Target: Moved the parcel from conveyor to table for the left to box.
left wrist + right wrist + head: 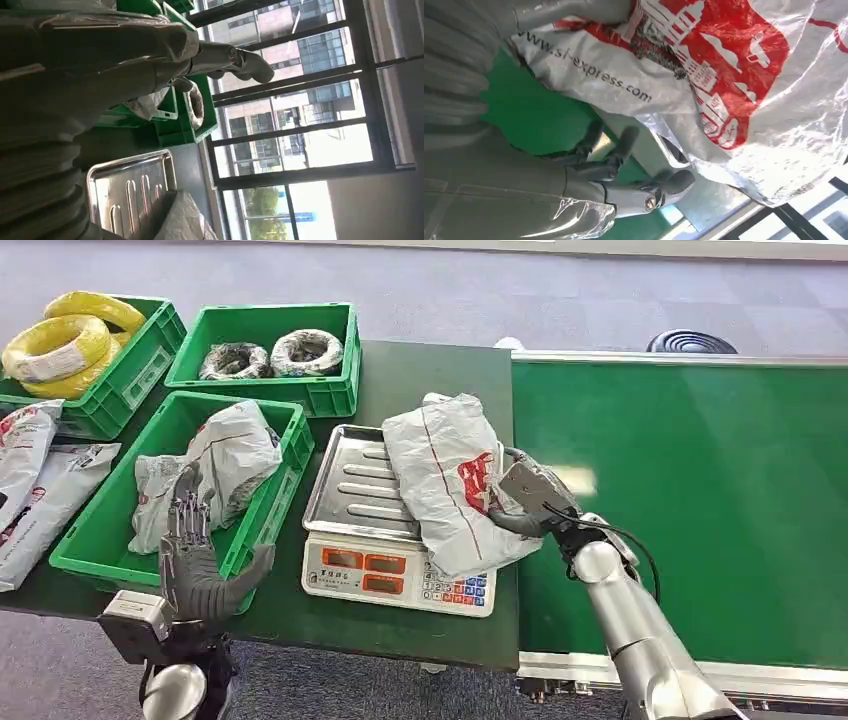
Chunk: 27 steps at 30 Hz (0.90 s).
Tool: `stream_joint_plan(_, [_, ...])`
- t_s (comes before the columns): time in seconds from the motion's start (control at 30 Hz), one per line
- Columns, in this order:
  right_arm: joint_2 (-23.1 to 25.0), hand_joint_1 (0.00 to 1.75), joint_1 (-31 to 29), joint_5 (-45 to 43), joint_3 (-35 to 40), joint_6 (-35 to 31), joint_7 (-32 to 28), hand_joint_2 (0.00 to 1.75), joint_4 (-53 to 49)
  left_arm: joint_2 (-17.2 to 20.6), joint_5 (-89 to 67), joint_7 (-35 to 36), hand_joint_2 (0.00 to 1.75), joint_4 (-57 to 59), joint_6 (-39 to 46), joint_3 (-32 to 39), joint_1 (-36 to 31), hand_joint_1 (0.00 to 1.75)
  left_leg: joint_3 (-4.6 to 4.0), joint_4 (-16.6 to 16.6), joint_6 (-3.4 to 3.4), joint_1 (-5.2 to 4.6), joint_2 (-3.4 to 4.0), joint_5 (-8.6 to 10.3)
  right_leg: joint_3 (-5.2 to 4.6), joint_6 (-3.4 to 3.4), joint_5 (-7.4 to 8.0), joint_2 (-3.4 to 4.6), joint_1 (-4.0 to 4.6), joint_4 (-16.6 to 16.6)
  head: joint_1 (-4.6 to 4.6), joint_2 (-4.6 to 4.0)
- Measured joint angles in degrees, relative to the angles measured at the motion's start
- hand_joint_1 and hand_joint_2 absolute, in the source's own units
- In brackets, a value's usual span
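One parcel (445,480) in play: right hand (535,502) is open against its near edge w/ thumb on top, fingers under, while it lies across the scale (400,540) tray on the desk (430,370). Best to set it flat before drawing back, clear of the keypad. Left hand (195,555) hovers spread, holding nothing, by the green bin (100,540). Parcel: crinkly white plastic mailer, red print, soft and floppy.

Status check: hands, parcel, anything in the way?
Right hand is open against parcel, which lies across scale tray. Left hand open, at front of near green crate. Scale and parcel between them.
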Motion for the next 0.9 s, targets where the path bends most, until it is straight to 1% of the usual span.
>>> stream_joint_plan(0.27, [-0.7,0.00,0.0,0.1,0.4,-0.4,-0.5,1.75,0.0,-0.1,-0.4,0.2,1.75,0.0,-0.1,0.1,-0.2,0.00,0.02,0.0,0.00,0.00,0.00,0.00,0.01,0.00,0.00,0.00,0.00,0.0,0.00,0.00])
stream_joint_plan(0.4, [-0.7,0.00,0.7,-0.2,0.2,-2.5,-1.4,1.75,-1.4,-0.3,-2.8,1.2,1.75,0.0,0.1,0.1,-0.3,0.00,0.01,0.0,0.00,0.00,0.00,0.00,0.00,0.00,0.00,0.00,0.00,0.0,0.02,0.00])
stream_joint_plan(0.47, [-0.6,0.00,1.0,-0.2,-0.2,-3.8,-1.6,1.75,-2.7,-0.3,-5.1,2.8,1.75,0.0,1.5,0.1,-0.6,0.00,0.00,0.0,0.00,0.00,0.00,0.00,0.00,0.00,0.00,0.00,0.00,0.0,0.02,0.00])
stream_joint_plan(0.6, [0.1,0.00,1.6,-1.5,-1.7,-8.6,-2.4,1.75,-6.7,-0.7,-8.3,4.9,1.75,0.7,4.5,0.1,-2.5,0.00,0.02,0.0,0.00,0.01,0.00,0.02,0.00,0.00,0.00,0.00,0.00,0.0,0.02,0.00])
stream_joint_plan(0.7, [1.8,0.00,4.5,-5.5,-3.6,-14.3,-3.7,1.75,-14.9,-0.9,-12.0,7.2,1.75,2.0,5.8,-0.3,-6.0,0.00,0.06,0.0,0.01,0.03,-0.05,0.03,-0.05,0.00,0.00,-0.03,0.01,0.0,-0.02,0.00])
stream_joint_plan(0.8, [3.2,0.00,10.3,-9.1,-5.9,-19.7,-5.1,1.75,-27.1,-0.9,-15.3,8.9,1.75,5.5,6.3,-1.8,-11.6,0.00,0.00,0.0,0.01,0.03,-0.24,0.03,0.00,0.00,-0.01,-0.25,0.01,0.0,0.04,-0.02])
stream_joint_plan(0.9, [4.0,0.00,16.6,-9.1,-8.6,-26.0,-6.5,1.75,-39.0,-1.2,-19.2,11.0,1.75,11.6,5.9,-4.1,-18.1,0.00,-0.03,0.0,0.01,0.03,-0.24,0.03,-0.03,0.00,-0.01,-0.25,-0.01,0.0,0.00,0.00])
